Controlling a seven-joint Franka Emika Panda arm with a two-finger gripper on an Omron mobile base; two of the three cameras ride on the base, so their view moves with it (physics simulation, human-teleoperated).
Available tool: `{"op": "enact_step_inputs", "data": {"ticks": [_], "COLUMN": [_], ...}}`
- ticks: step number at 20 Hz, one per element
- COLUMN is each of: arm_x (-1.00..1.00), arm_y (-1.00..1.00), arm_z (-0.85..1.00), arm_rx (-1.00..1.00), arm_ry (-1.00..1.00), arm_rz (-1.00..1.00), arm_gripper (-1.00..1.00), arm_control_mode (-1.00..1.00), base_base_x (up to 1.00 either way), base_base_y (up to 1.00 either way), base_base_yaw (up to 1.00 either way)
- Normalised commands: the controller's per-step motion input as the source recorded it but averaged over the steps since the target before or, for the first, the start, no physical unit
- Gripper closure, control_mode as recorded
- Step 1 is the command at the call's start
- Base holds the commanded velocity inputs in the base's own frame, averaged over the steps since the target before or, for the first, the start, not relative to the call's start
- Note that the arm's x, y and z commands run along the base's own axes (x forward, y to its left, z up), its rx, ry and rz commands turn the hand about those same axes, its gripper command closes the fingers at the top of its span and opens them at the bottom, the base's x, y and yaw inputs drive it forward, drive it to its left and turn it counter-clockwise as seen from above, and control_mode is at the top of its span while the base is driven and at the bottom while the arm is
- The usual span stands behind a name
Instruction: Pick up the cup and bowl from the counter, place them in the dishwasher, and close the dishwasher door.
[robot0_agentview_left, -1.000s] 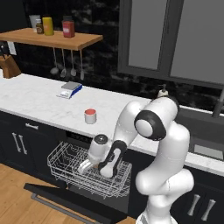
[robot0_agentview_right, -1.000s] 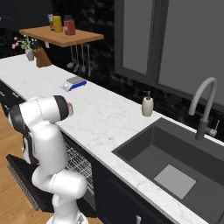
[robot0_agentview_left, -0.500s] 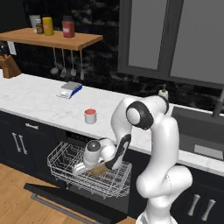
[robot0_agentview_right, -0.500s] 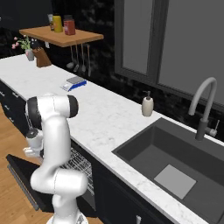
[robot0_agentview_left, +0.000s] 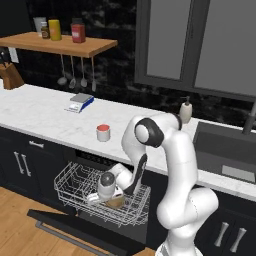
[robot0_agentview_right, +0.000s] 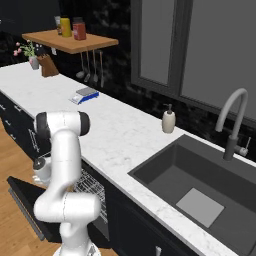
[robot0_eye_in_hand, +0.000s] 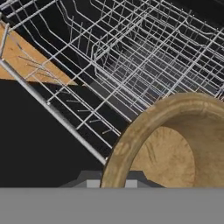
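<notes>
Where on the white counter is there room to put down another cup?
The counter is bare between the knife block and the scale, and between the cup and the sink. It is tightest around the soap bottle.

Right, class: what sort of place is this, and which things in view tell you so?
A home kitchen, computer-rendered. A marble counter runs to a sink with a tall tap, and under the counter an open dishwasher shows its wire rack.
</notes>
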Motion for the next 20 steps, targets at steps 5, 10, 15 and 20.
{"op": "enact_step_inputs", "data": {"ticks": [5, 10, 15, 20], "arm_x": [0.3, 0.17, 0.1, 0.05], "arm_y": [0.0, 0.0, 0.0, -0.12], "arm_z": [-0.14, -0.15, -0.16, -0.03], "arm_rx": [0.01, 0.01, 0.0, 0.0], "arm_ry": [0.0, 0.0, 0.0, 0.0], "arm_rz": [-0.25, -0.23, -0.19, -0.11], "arm_gripper": [1.0, 1.0, -1.0, -1.0], "arm_control_mode": [-1.0, -1.0, -1.0, -1.0], "base_base_x": [0.0, 0.0, 0.0, 0.0], "base_base_y": [0.0, 0.0, 0.0, 0.0], "base_base_yaw": [0.0, 0.0, 0.0, 0.0]}}
